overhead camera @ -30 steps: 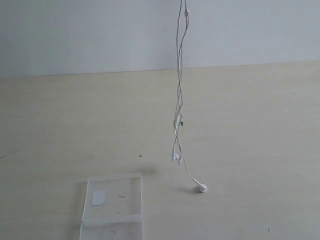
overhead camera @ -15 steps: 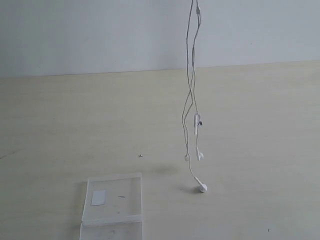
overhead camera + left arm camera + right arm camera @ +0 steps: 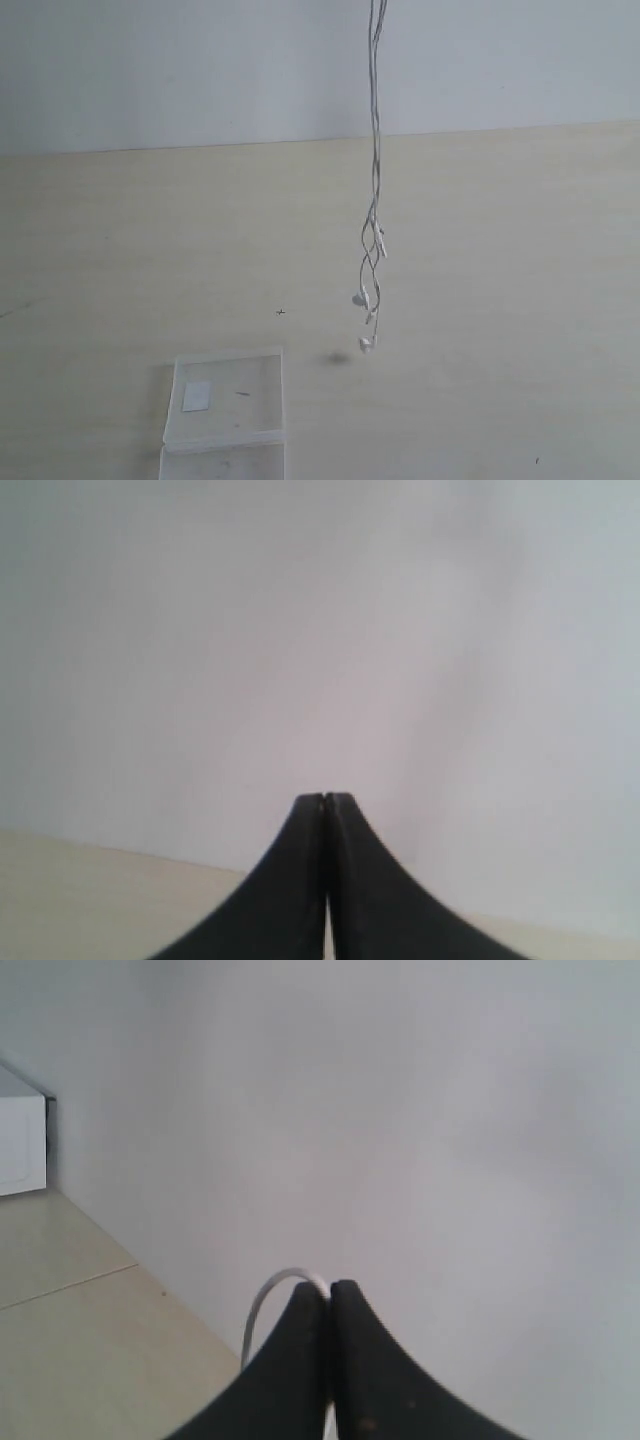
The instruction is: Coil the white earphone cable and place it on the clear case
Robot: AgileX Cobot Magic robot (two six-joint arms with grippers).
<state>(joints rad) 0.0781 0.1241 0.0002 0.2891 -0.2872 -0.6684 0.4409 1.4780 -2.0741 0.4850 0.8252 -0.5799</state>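
White earphone cable (image 3: 375, 200) hangs high, loose ends above table (image 3: 520, 300), right of clear case (image 3: 250, 400). Right gripper (image 3: 330, 1295) pinches cable loop; left gripper (image 3: 327, 802) pressed together, nothing seen inside. Dangling ends may swing, tangle, miss case.

Left gripper (image 3: 327, 798): two black fingers (image 3: 290, 900) pressed together, tips touching, nothing visible between them. Beyond: pale wooden worktop (image 3: 80, 855), its edge meeting blank white wall (image 3: 300, 630).
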